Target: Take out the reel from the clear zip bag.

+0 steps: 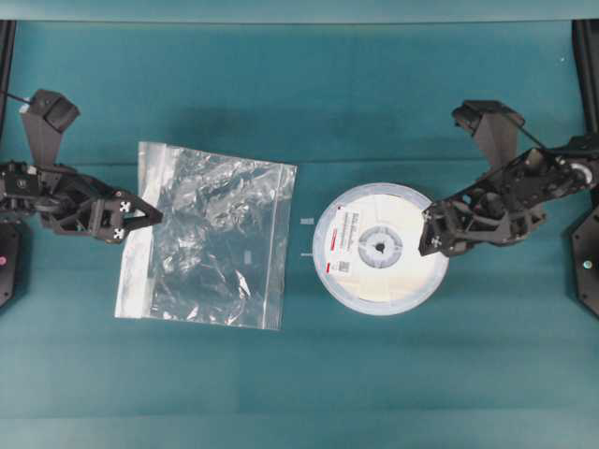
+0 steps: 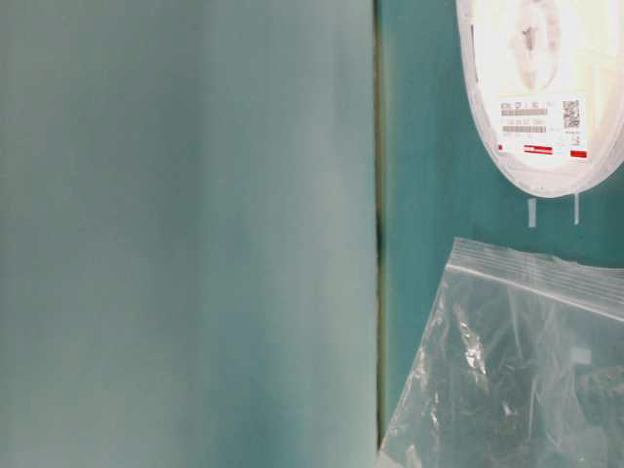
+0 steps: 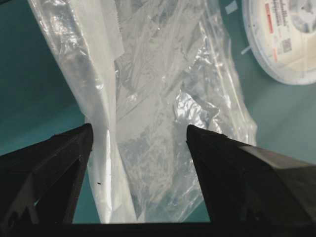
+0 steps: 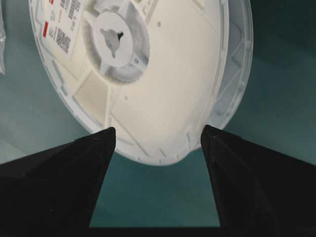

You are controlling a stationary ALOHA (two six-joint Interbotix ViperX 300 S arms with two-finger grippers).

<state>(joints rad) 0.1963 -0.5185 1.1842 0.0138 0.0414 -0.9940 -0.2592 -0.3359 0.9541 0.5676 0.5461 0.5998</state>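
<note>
Left hand [image 1: 136, 221] in the overhead view stands released, fingers spread over the left edge of the clear zip bag [image 1: 211, 240], grasping nothing. Right hand [image 1: 432, 232] is likewise released, poised at the right rim of the reel [image 1: 381, 248]. That reel lies flat on the teal tabletop [image 1: 309, 374], outside the bag and just to its right, with two small pale strips [image 1: 308, 222] between them.

From table level, the reel [image 2: 546, 93] shows its label with red marks, and the bag [image 2: 517, 370] lies near it, apart.

Through the left wrist camera, both dark fingers [image 3: 47, 173] flank the crinkled bag [image 3: 163, 113], spread wide; the reel [image 3: 291, 39] sits beyond.

Through the right wrist camera, the spread fingers [image 4: 64, 177] frame the near rim of the reel [image 4: 148, 84]; contact cannot be told.
</note>
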